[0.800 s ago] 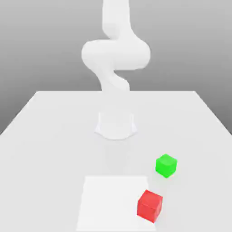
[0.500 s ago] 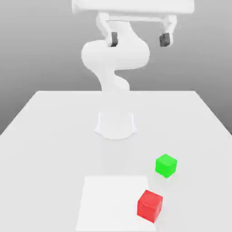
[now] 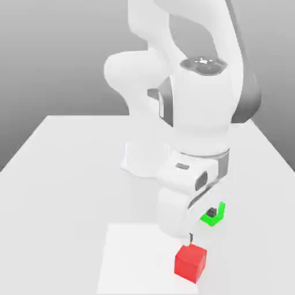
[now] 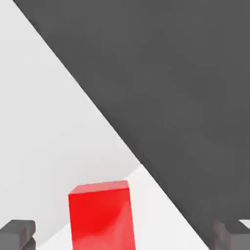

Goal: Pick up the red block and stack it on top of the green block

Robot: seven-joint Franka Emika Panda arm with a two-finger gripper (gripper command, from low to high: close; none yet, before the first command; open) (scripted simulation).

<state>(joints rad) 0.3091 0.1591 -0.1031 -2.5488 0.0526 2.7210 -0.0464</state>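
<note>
End effector (image 4: 124, 237): mine, fingers apart, hanging just above red block (image 3: 191, 262), which sits on the surface (image 3: 69, 173) near its front edge. To grasp well: centre, descend squarely, close on opposite faces. Green block (image 3: 218, 212): near, just behind.

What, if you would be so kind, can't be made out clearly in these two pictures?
- Small bright green cube: in the exterior view the white arm covers most of it.
- Small bright red cube: the hand view's edge cuts off its lower part.
- Gripper: jaws stand open, the fingertips cropped at the hand view's edge.
- Whether the jaws touch the red cube: cannot tell.
</note>
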